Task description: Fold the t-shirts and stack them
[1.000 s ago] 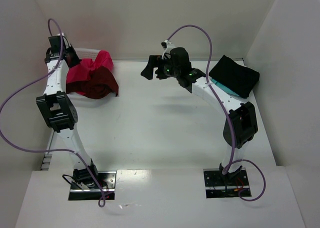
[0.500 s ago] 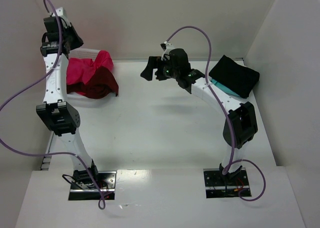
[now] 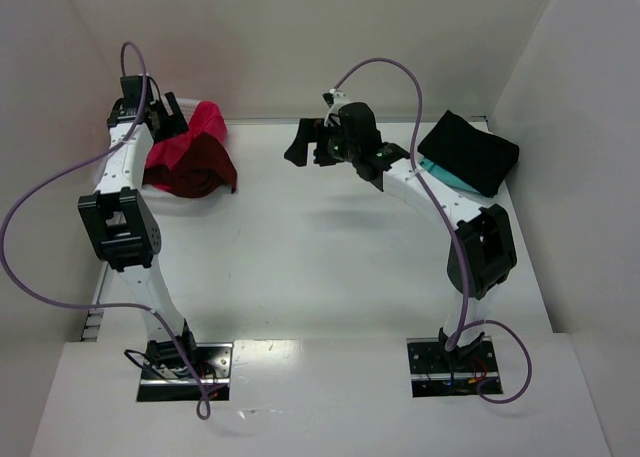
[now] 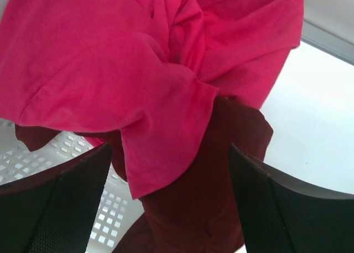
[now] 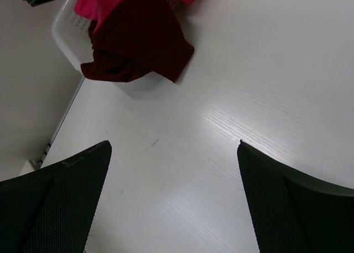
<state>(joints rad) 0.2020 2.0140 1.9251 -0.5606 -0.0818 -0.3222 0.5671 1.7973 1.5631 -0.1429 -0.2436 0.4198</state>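
**Crimson-pink shirt loose at the basket, both grippers wide**

Your left gripper [image 4: 168, 153] stands with its fingers spread wide and grips nothing. It hangs close over the crimson-pink shirt [image 4: 110, 59], which fills most of the left wrist view in crumpled folds. The cloth lies beyond the fingertips, not between them. Whether a finger touches the cloth cannot be told.

The dark maroon shirt [image 4: 215, 181] lies under the pink one, also crumpled. It spills out of the white lattice basket [image 4: 33, 159] onto the table [image 3: 320, 257]. Both shirts are unfolded. The basket sits at the far left corner of the table, against the side wall.

Your right gripper [image 5: 172, 145] is also spread wide and empty. It is raised above the middle of the far half of the table and points left toward the basket. It is well apart from every shirt.

The black shirt [image 3: 468, 152] lies folded at the far right of the table. It rests on top of the teal shirt [image 3: 440, 169], of which only a narrow edge shows on the near-left side.
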